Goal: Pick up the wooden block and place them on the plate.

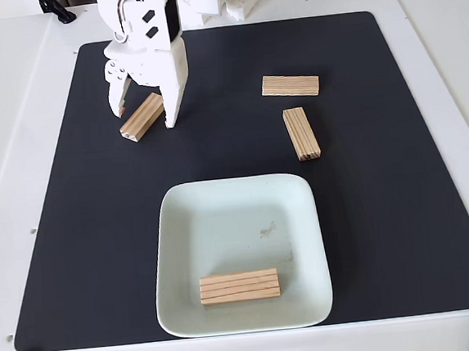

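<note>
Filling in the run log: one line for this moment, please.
gripper: open, straddling wooden block | plate: one block | mat: two loose

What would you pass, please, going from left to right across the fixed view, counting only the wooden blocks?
Block between the gripper's jaws → block on the plate → block lying crosswise at the upper right of the mat → block lying lengthwise just below it.

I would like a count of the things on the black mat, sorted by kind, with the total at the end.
Wooden blocks: 4, namely one on the plate, one between the fingers of the pincer at, and two on the mat to the right at and.
Plate: 1
Total: 5
</note>
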Controlling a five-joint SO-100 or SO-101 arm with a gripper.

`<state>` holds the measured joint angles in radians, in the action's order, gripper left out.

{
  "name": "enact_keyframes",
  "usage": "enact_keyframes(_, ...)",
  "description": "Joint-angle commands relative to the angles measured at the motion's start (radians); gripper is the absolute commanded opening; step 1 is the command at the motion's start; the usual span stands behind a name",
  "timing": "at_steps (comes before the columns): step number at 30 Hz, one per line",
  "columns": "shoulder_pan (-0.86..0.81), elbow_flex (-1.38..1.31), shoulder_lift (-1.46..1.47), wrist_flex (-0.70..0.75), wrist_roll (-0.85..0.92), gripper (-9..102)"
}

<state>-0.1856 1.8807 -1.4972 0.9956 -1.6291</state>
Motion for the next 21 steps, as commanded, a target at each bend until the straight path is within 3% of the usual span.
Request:
enact_keyframes(1, -0.012, 0.012, -0.005, -0.025, -0.002, 36)
enact_keyframes(21, -0.072, 0.080, -0.003, -0.038, 0.012, 36)
